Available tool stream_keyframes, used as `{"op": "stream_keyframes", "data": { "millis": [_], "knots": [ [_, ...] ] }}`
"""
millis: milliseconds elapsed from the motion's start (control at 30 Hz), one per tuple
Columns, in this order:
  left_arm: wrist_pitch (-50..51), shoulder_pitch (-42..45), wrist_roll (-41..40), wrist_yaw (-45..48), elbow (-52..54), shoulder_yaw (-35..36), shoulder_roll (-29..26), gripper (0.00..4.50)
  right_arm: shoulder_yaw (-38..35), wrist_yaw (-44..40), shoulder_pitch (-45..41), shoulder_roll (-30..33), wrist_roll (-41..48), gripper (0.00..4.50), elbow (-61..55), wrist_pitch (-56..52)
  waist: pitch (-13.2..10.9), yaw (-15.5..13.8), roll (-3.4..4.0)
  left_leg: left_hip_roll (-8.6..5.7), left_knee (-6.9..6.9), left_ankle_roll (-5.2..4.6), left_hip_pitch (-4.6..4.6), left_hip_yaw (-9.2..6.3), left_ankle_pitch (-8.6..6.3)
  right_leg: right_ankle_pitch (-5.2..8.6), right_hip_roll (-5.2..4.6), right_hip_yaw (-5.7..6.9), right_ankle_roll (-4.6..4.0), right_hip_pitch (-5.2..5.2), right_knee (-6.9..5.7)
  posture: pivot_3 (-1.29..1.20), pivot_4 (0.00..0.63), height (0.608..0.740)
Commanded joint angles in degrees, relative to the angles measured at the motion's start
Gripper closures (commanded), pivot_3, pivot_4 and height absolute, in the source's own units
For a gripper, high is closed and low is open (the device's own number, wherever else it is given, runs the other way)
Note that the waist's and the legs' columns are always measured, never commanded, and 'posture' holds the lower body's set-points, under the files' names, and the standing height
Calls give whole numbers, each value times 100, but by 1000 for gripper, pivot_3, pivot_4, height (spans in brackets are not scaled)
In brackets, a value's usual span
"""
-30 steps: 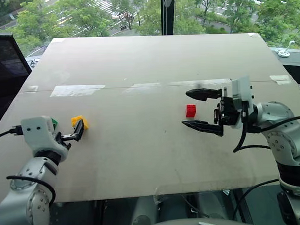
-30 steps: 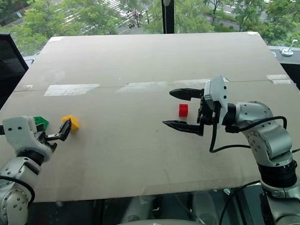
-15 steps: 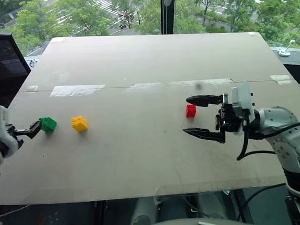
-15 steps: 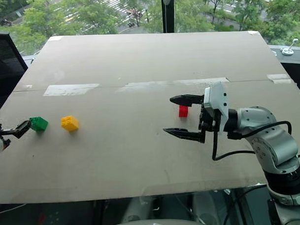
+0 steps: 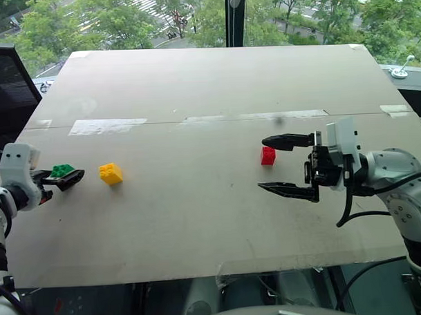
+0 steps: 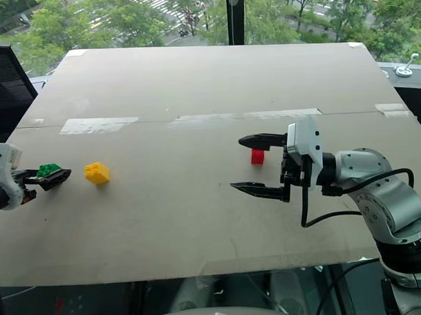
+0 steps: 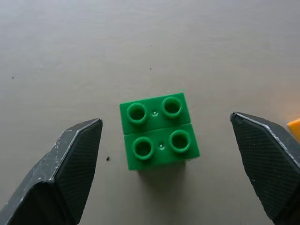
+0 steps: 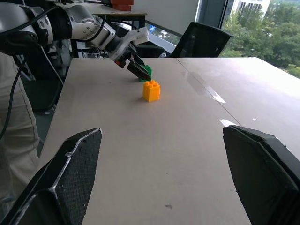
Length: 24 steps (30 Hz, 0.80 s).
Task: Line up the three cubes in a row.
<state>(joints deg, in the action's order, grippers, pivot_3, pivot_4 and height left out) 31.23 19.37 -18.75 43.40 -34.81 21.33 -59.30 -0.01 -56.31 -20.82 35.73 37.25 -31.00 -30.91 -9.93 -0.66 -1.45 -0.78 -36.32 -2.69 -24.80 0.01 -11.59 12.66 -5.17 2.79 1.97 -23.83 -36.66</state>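
Left wrist view shows the green cube sitting between the spread fingers of the left end effector, untouched. If the fingers close off-centre, the smooth plastic could twist or skid on the matte tabletop. The yellow cube lies just beside the green one, both near the left edge; the red cube sits well apart, by the right end effector, whose jaws gape empty. All three are hard, studded, square-edged blocks.
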Motion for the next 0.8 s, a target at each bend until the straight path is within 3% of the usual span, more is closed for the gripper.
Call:
{"op": "stream_keyframes", "data": {
  "millis": [33,100,200,233,267,367,467,567,667,800],
  "knots": [
    [-244,212,174,-141,-227,-26,1,0,-106,63,-79,72,101,256,-241,59,0,-3,0,0,0,0,0,0,0,0,0,0,0,0,0,0,150,740],
    [-424,269,278,-202,-325,-96,61,808,-105,99,-72,90,105,194,-254,54,0,-7,0,0,0,0,0,0,0,0,-1,0,0,0,0,0,150,740],
    [-670,273,313,-293,-431,-48,149,2386,-118,140,-52,119,117,194,-280,34,1,-7,-1,0,0,0,-1,1,0,-1,-2,0,0,0,0,0,150,740],
    [-717,229,317,-265,-422,-42,159,2509,-127,151,-42,131,120,194,-286,28,1,-7,-2,0,0,0,-1,1,0,-1,-3,0,0,0,-1,0,150,740],
    [-755,188,311,-237,-402,-28,170,3151,-134,164,-33,143,125,194,-291,24,1,-6,-2,0,0,0,0,1,0,-1,-3,0,0,0,-1,0,150,740],
    [-777,60,140,-119,-215,142,203,3181,-137,205,-6,185,140,194,-303,32,1,-4,-2,0,0,0,0,1,0,-1,-4,0,-1,0,-1,0,150,740],
    [-811,-34,-456,203,422,778,245,3181,-148,239,93,267,64,194,-332,66,0,-5,-6,0,0,0,-3,1,0,-1,-7,0,-1,0,1,0,150,740],
    [-192,-199,-1235,787,1631,1097,265,3181,-181,253,195,365,-45,194,-355,145,0,-26,-16,0,0,0,-8,-1,0,-1,-10,5,-2,-1,3,0,150,740],
    [659,65,-1975,1923,3262,46,113,3181,-276,573,366,271,-301,194,-317,335,-1,-37,-15,-4,-4,0,-8,1,0,-2,-32,25,-1,5,5,0,150,740],
    [-112,923,-1048,2910,3490,-1769,287,3181,-454,449,629,453,-104,194,-204,201,-1,-48,7,-10,-10,-1,-1,11,1,-4,-42,40,-3,15,4,0,150,740]
  ]
}}
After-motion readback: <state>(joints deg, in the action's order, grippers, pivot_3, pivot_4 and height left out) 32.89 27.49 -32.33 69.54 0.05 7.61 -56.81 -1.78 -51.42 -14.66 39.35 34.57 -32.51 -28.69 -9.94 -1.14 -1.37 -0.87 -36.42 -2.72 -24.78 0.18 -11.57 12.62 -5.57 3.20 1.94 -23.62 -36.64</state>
